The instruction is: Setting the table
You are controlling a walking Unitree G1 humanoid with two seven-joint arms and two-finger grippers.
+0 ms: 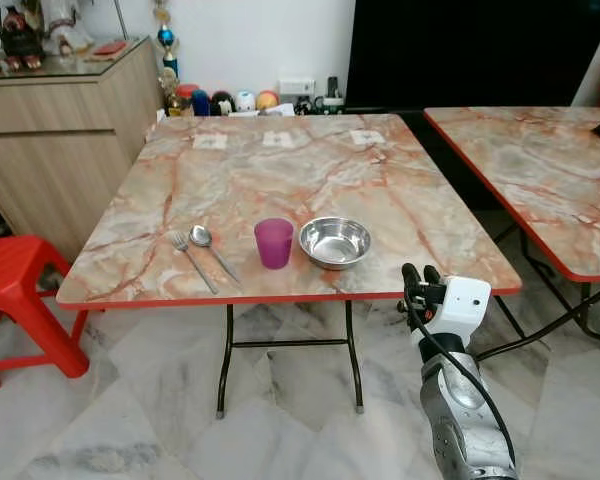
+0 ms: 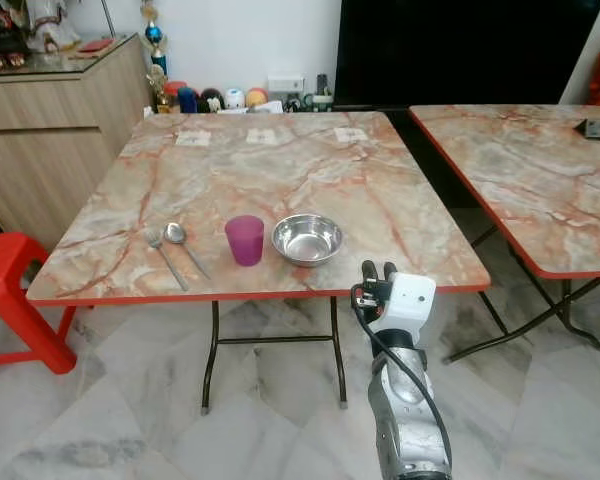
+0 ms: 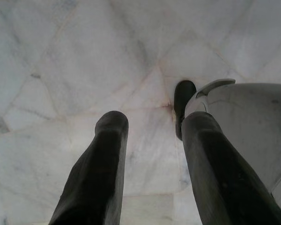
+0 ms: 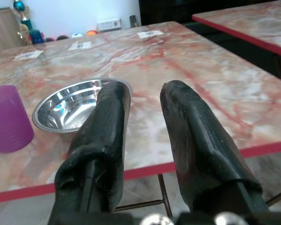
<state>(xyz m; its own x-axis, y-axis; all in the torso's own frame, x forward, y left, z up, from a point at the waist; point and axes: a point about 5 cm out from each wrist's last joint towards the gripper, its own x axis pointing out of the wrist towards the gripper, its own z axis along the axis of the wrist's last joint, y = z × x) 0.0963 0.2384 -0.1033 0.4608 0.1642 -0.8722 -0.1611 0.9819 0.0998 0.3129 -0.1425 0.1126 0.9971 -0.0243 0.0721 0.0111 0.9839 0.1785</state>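
Observation:
On the marble-patterned table [image 1: 280, 170], near its front edge, lie a fork [image 1: 188, 257] and a spoon [image 1: 208, 245] side by side. Right of them stands a purple cup [image 1: 274, 243], then a steel bowl [image 1: 335, 242]. My right gripper [image 1: 421, 276] is raised just before the table's front edge, right of the bowl, open and empty; its wrist view looks across the bowl [image 4: 72, 108] and cup [image 4: 8, 118]. My left gripper [image 3: 150, 124] hangs open over the floor, holding nothing.
A red plastic stool [image 1: 18, 300] stands at the table's left. A second marble table [image 1: 540, 170] is on the right, with a narrow gap between. A wooden cabinet [image 1: 60, 130] is at back left. The floor [image 1: 280, 430] is marble tile.

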